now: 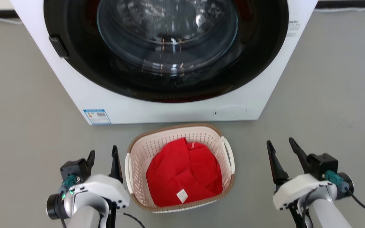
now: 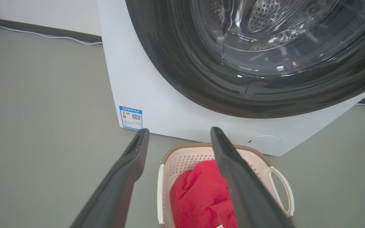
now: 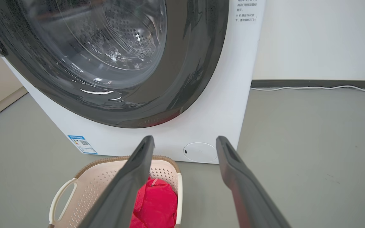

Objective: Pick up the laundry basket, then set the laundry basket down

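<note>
The laundry basket point(image 1: 157, 144) stands on the grey floor just in front of the washer, pale cream with perforated walls, a brown rim and white loop handles point(image 1: 229, 152). A red cloth point(image 1: 182, 171) with a white tag lies inside it. My left gripper point(image 1: 103, 151) is open, close beside the basket's left side, apart from it. Farther off on the basket's right, my right gripper point(image 1: 280, 141) hovers open. In the left wrist view the basket point(image 2: 185, 160) lies under the open fingers of the left gripper point(image 2: 180, 130). In the right wrist view the basket point(image 3: 97, 186) sits lower left of the right gripper point(image 3: 185, 138).
A white front-loading washer point(image 1: 169, 107) with a dark round glass door, shut, rises right behind the basket, a blue label point(image 1: 97, 116) at its lower left corner. A white cable point(image 3: 315, 87) runs along the wall base. Bare grey floor point(image 1: 328, 104) spreads on both sides.
</note>
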Controlling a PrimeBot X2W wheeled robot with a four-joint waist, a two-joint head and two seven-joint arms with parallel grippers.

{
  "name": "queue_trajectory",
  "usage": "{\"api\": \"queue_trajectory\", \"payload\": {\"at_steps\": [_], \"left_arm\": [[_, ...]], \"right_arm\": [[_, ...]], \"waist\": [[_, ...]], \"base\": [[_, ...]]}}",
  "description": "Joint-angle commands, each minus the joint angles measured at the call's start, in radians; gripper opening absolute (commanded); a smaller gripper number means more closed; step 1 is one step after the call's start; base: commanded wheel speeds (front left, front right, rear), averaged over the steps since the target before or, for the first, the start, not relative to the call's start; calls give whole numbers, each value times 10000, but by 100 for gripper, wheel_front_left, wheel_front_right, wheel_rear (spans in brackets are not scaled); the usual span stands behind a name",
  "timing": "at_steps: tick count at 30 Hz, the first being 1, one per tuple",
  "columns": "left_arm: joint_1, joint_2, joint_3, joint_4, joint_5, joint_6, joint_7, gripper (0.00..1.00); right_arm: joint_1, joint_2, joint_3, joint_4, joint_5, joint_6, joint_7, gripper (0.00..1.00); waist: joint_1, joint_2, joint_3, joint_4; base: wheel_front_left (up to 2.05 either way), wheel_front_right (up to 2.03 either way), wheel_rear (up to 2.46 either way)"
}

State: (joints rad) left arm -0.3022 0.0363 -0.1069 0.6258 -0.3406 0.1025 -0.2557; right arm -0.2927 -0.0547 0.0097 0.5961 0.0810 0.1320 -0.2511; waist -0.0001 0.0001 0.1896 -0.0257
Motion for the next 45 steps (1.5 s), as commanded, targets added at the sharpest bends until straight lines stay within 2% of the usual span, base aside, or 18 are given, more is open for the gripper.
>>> {"api": "queue_trajectory", "payload": {"at_steps": [1, 6, 13, 26, 45], "left_arm": [[149, 144, 373, -448, 197, -106, -61, 100], [859, 142, 446, -980, 249, -396, -61, 100], [1776, 140, 526, -1538, 126, -357, -61, 100], [2837, 140, 770, -2424, 57, -316, -61, 100], [2923, 139, 931, -2611, 164, -354, -61, 100]], "right_arm": [[178, 45, 170, -320, -59, -13, -107, 100], [744, 45, -58, -608, -100, -13, -107, 100], [1593, 45, -294, -892, -209, -13, -107, 100], [2308, 45, -750, -1302, -438, -13, -107, 100], [2430, 45, -771, -1289, -345, -13, -107, 100]], "waist": [[1, -1, -343, -1], [1, -1, -952, 24], [1, -1, -1697, -19], [1, -1, -2121, -70], [1, -1, -2244, -19]], "base": [[0, 0, 0], [0, 0, 0], [0, 0, 0], [0, 0, 0], [0, 0, 0]]}}
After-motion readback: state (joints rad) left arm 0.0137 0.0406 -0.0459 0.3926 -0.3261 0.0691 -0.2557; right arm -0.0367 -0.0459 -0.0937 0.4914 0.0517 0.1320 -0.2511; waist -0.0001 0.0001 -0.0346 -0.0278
